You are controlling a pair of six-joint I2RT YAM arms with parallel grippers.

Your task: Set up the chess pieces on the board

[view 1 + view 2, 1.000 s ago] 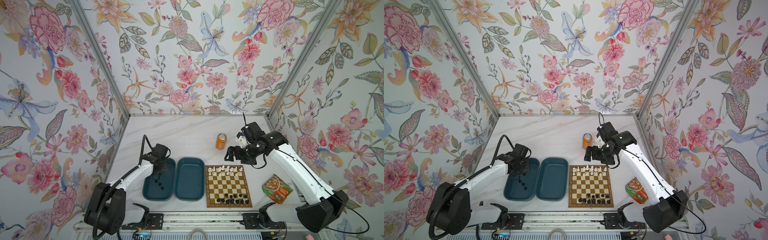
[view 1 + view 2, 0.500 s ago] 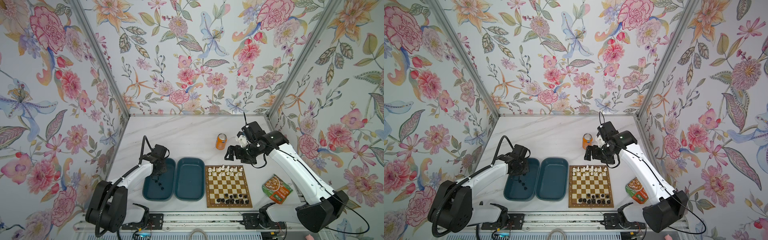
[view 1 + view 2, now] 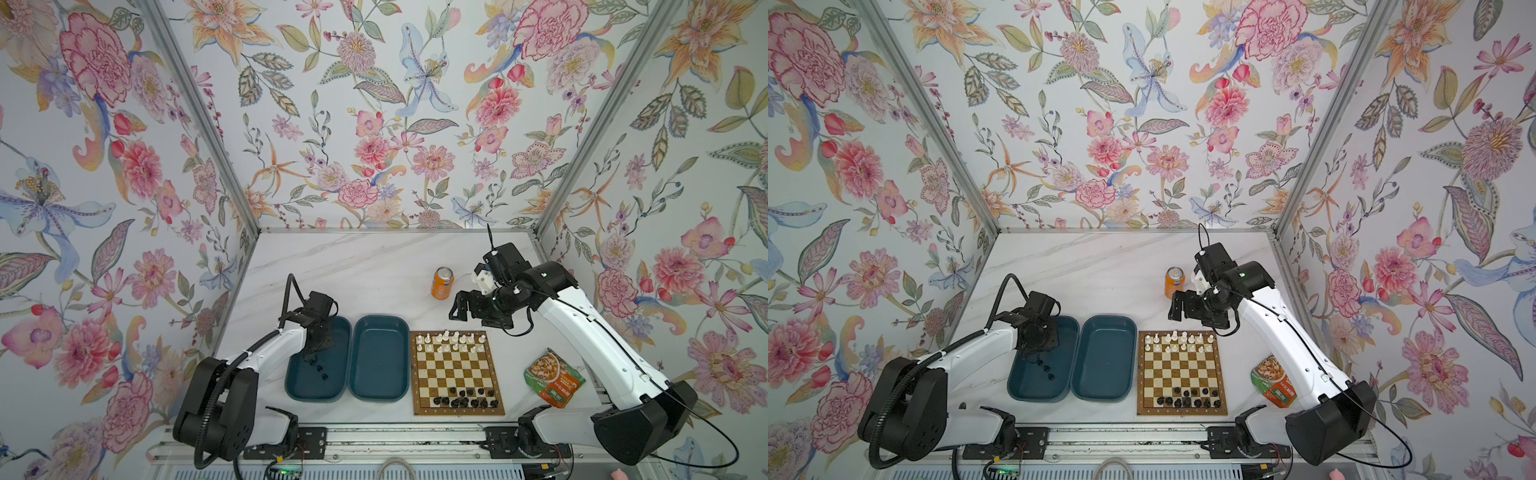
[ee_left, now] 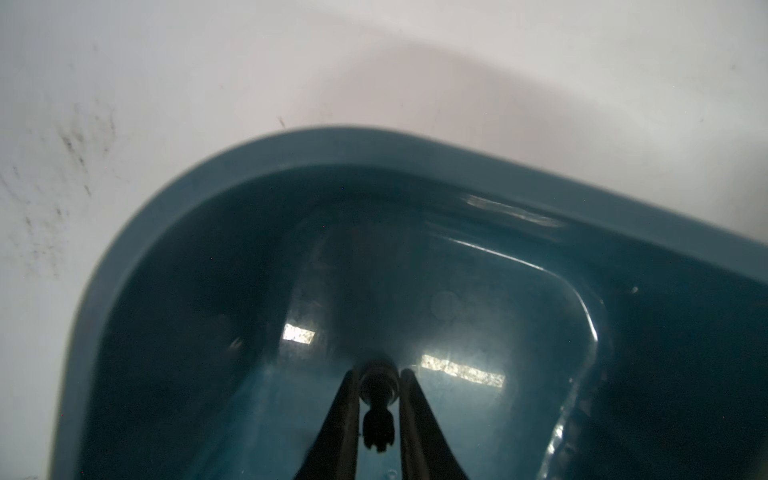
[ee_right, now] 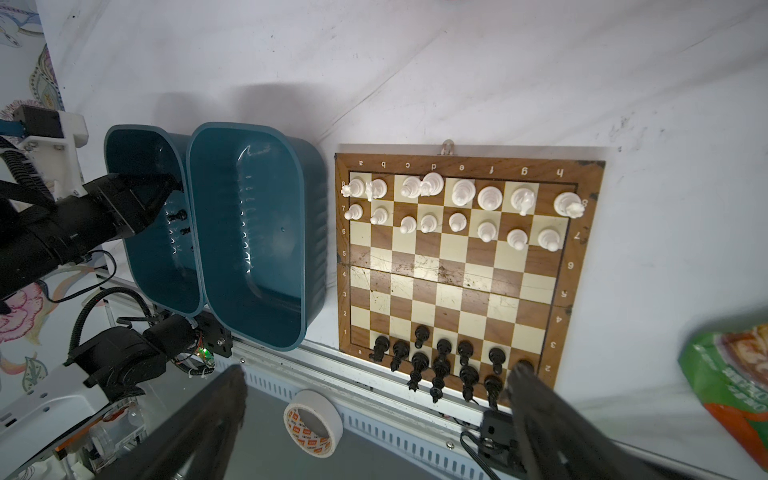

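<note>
My left jaws were clenched on one black chess piece [image 4: 376,415], held low inside the outer tray [image 3: 318,398]. My right jaws stood fully released and gripped nothing. They hung over the table [image 3: 353,270] just beyond the far edge of the board [image 3: 455,370], near the orange can [image 3: 441,283]. The white pieces [image 3: 451,340] occupied the two far rows of the board, and by my count all sixteen were present, though several sat off-centre on their squares. The black pieces [image 3: 465,399] filled most of the nearest row and part of the second row, where the squares toward the trays stood vacant. A few loose black pieces [image 3: 319,368] lay on the floor of the outer tray. The inner tray [image 3: 378,361], just beside the board, showed no pieces. I judged the task to be nearly complete. What was left was to seat the held piece and the loose ones on the vacant squares.
</note>
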